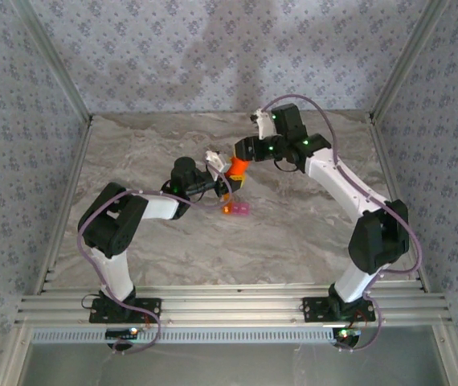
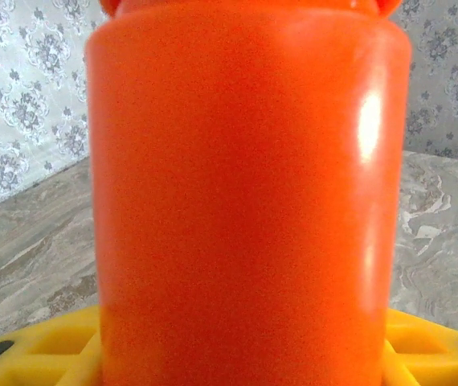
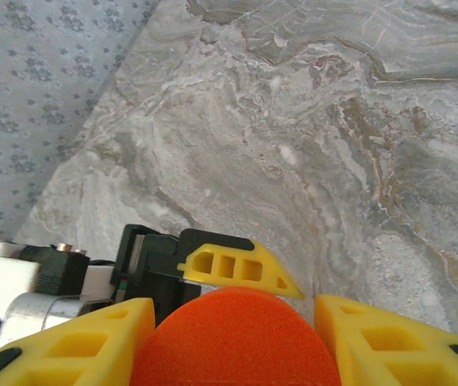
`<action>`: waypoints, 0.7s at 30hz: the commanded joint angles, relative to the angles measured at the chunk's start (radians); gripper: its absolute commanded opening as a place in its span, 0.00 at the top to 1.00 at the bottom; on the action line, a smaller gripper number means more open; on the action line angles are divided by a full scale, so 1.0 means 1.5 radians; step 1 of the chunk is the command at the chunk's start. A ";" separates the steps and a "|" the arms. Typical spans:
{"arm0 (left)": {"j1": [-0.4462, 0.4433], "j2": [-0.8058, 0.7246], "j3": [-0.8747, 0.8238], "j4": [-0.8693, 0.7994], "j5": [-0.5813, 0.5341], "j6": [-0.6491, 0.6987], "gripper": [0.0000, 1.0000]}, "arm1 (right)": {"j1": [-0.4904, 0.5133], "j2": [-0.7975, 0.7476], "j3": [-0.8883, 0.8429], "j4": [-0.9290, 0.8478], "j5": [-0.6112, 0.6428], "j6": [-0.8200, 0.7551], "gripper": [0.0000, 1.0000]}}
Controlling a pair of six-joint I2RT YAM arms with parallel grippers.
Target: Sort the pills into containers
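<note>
Bottle (image 2: pixel 245 185), plain orange, held by left claw (image 2: pixel 237 358) and right claw (image 3: pixel 233 342)

1. Top external view: mounted high and behind the arm bases (image 1: pixel 124 309), facing down and toward the far wall. Distant enough to take in the whole table (image 1: pixel 293 241) and both arms end to end.
2. Left wrist view: low and level, facing across the table toward a patterned wall (image 2: pixel 28 104). Pressed right up against the orange bottle (image 2: pixel 245 201), with the left arm's fingers (image 2: pixel 44 354) along the bottom edge.
3. Right wrist view: aimed steeply down past the right arm's fingers (image 3: pixel 76 346) onto the bottle's top. Very close, with table and patterned wall beyond.
4. Shared by all three: the orange bottle and the marbled table.
</note>
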 commanded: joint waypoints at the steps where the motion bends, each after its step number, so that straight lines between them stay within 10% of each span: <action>1: 0.008 -0.005 0.019 0.076 -0.010 -0.027 1.00 | 0.009 0.009 -0.018 -0.036 0.042 -0.023 0.59; 21: 0.008 -0.001 0.021 0.073 -0.013 -0.027 1.00 | 0.016 0.022 -0.012 -0.033 0.051 0.036 0.48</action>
